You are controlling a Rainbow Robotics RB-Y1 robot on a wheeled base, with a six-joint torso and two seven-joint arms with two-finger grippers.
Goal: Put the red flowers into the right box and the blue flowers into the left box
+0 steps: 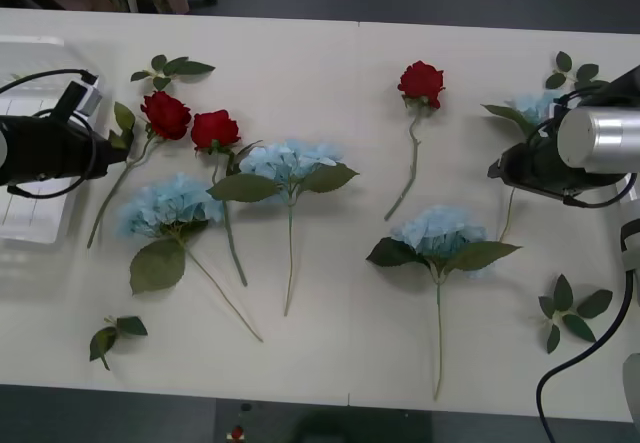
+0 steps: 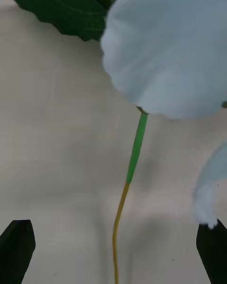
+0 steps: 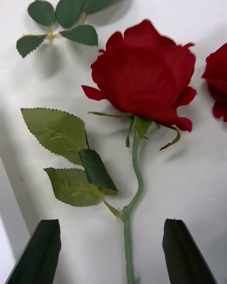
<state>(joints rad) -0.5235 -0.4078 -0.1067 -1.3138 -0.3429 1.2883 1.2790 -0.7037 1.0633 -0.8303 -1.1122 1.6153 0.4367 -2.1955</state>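
My left gripper point(image 1: 112, 149) is open, its fingertips point(image 3: 40, 251) either side of the stem point(image 3: 135, 180) of a red rose point(image 3: 142, 85) lying on the table point(image 1: 165, 115). Two more red roses point(image 1: 215, 129) point(image 1: 421, 82) lie farther right. My right gripper point(image 1: 500, 170) is also open and straddles the thin stem point(image 2: 135, 151) of a blue flower point(image 2: 165, 47), whose head point(image 1: 530, 108) is partly hidden by the arm. Three other blue flowers point(image 1: 170, 203) point(image 1: 290, 160) point(image 1: 438, 231) lie mid-table. The left box point(image 1: 30, 225) sits at the far left under my left arm. The right box is out of view.
Loose green leaf sprigs lie at the back left point(image 1: 172, 67), front left point(image 1: 112, 335), back right point(image 1: 573, 71) and front right point(image 1: 572, 311). A black cable point(image 1: 570, 373) loops off the right arm. The white table's front edge point(image 1: 330, 398) is close.
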